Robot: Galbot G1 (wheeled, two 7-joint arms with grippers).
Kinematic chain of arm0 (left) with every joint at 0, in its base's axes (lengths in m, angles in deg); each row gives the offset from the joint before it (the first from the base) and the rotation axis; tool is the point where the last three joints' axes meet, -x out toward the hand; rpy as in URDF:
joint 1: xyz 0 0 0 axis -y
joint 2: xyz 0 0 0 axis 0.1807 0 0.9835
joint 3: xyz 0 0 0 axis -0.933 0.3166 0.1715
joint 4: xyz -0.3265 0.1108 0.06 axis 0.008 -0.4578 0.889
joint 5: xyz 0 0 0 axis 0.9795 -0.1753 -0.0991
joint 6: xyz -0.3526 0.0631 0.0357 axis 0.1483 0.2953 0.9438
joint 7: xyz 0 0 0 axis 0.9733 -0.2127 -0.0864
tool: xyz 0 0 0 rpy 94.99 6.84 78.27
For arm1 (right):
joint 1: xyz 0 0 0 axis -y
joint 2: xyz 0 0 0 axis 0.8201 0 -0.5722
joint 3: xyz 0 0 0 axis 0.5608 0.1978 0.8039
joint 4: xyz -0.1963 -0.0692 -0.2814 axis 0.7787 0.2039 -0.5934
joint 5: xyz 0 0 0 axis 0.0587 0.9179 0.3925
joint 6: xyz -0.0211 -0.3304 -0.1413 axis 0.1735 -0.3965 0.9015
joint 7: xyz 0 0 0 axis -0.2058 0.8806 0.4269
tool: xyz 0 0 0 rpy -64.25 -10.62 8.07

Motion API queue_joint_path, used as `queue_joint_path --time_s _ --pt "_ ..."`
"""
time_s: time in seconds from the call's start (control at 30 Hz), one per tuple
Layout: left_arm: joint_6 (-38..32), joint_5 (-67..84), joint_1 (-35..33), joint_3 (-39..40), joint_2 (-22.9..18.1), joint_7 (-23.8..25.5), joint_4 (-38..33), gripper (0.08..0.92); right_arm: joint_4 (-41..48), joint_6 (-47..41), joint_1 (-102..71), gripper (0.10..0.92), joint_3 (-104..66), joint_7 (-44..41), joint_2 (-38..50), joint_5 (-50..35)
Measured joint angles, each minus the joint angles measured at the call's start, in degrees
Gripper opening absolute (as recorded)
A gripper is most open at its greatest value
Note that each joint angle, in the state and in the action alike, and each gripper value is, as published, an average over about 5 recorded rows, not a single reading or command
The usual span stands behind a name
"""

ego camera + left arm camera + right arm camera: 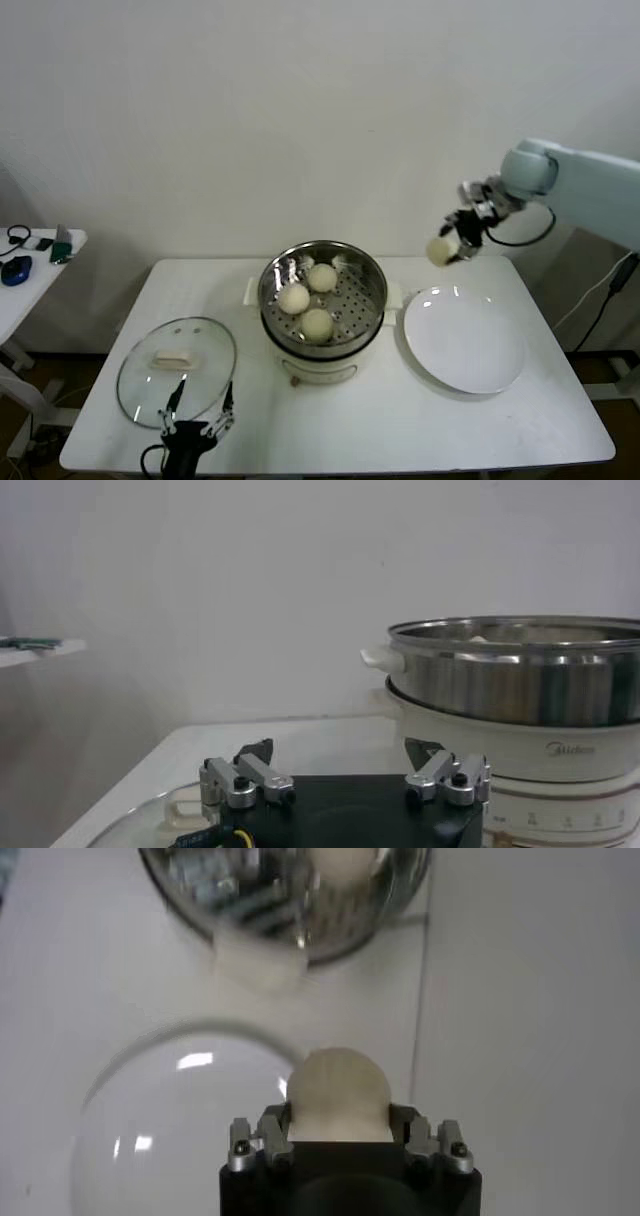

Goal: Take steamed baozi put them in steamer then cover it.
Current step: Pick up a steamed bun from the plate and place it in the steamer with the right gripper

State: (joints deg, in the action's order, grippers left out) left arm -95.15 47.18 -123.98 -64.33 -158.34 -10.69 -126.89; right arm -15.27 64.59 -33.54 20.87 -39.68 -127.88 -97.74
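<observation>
The steel steamer (372,283) on its white pot base stands mid-table with three cream baozi (294,298), (322,277), (317,324) inside. My right gripper (446,248) is shut on the fourth baozi (440,252) and holds it in the air above the far edge of the white plate, right of the steamer. In the right wrist view the baozi (337,1093) sits between the jaws. The glass cover (140,385) with its cream handle (172,356) lies flat on the table left of the steamer. My left gripper (200,405) is open, raised above the cover's near edge.
An empty white plate (465,340) lies right of the steamer, below the held bun. A side table (25,275) with small items stands at far left. The steamer's wall (520,675) rises close beside my left gripper (345,760).
</observation>
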Motion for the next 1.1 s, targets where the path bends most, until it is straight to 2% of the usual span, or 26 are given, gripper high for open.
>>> queue_joint_path --time_s 0.17,0.37,0.87,1.1 --pt "0.0 0.6 0.0 -0.4 0.3 0.0 -0.2 0.823 -4.9 -3.5 3.4 0.645 0.4 2.1 -4.5 -5.8" --pt "0.1 1.1 -0.2 -1.0 0.5 0.0 -0.5 0.823 -7.2 -6.1 1.7 0.645 1.3 4.5 -9.3 -8.2" --pt "0.0 1.3 -1.1 -1.2 0.6 0.1 -1.1 0.823 -3.8 -8.4 -8.9 0.654 2.1 7.9 -14.9 -2.8" --pt "-0.1 1.3 -1.2 -1.1 0.6 0.0 -1.4 0.823 -1.4 -8.9 -12.1 0.685 1.3 9.1 -16.6 -1.0"
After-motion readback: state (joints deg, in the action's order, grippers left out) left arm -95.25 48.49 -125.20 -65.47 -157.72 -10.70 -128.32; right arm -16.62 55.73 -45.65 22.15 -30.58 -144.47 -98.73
